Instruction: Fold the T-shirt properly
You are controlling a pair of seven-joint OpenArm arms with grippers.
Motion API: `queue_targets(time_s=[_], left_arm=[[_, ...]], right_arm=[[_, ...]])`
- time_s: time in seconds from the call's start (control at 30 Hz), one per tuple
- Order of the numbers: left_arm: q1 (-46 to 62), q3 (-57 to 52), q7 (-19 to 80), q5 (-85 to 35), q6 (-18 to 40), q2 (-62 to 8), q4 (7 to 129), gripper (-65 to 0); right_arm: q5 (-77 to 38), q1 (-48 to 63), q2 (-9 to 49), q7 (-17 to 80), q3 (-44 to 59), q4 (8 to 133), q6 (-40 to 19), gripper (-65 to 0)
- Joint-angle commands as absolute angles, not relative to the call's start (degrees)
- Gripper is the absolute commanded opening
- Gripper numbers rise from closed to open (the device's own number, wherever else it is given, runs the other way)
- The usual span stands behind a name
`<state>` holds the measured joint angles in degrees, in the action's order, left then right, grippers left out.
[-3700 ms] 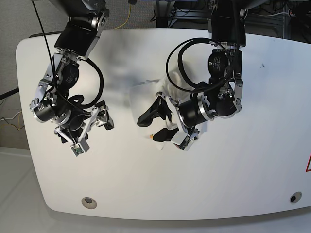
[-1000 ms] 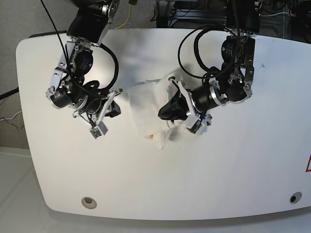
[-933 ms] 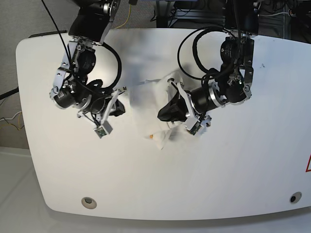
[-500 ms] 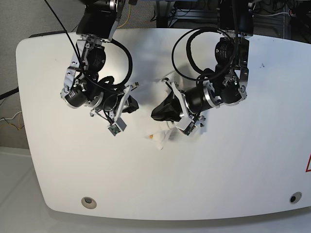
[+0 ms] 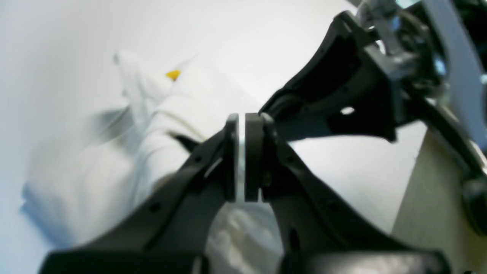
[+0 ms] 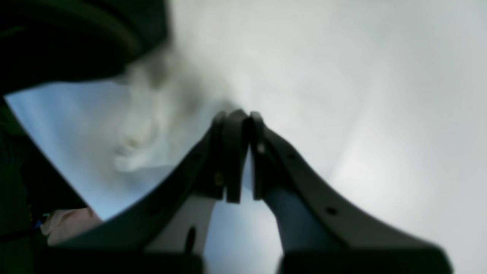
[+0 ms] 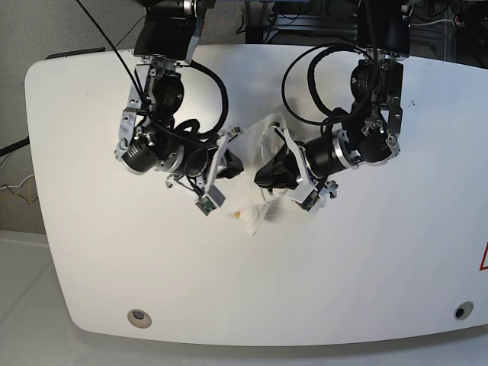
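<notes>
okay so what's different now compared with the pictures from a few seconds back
The right claw has swung in from the table's edge side to the T-shirt, now meeting the left claw over it. The shirt's visible spread has shrunk to a bunch between and below them. Both claws have shut; the left one stayed at the shirt.

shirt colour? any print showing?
White T-shirt, one small yellow-orange patch showing. Clearest in left wrist view.

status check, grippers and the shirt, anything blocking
Left gripper shut, no cloth seen between pads. Right gripper shut, empty. T-shirt bunched small between both arms, mostly hidden in base view. Nothing else on table.
</notes>
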<state>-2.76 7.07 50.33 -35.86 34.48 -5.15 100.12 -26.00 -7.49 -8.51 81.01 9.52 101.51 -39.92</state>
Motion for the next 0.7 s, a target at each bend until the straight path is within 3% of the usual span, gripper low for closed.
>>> queue_targets(time_s=[0.0, 0.33, 0.67], left_arm=[[-3.6, 5.7, 48.9, -37.0, 34.6, -5.9, 101.2, -63.4], [-0.9, -0.4, 48.9, -37.0, 34.9, -10.3, 101.1, -63.4], [2.2, -6.8, 48.9, -37.1, 34.9, -13.2, 101.1, -63.4]], right_arm=[[-26.9, -8.6, -8.6, 80.0, 8.7, 102.4, -40.0, -62.1], [-26.6, -8.6, -9.0, 80.0, 7.2, 102.0, -40.0, -62.1], [-27.0, -8.7, -9.0, 77.1, 6.1, 94.2, -40.0, -62.1]])
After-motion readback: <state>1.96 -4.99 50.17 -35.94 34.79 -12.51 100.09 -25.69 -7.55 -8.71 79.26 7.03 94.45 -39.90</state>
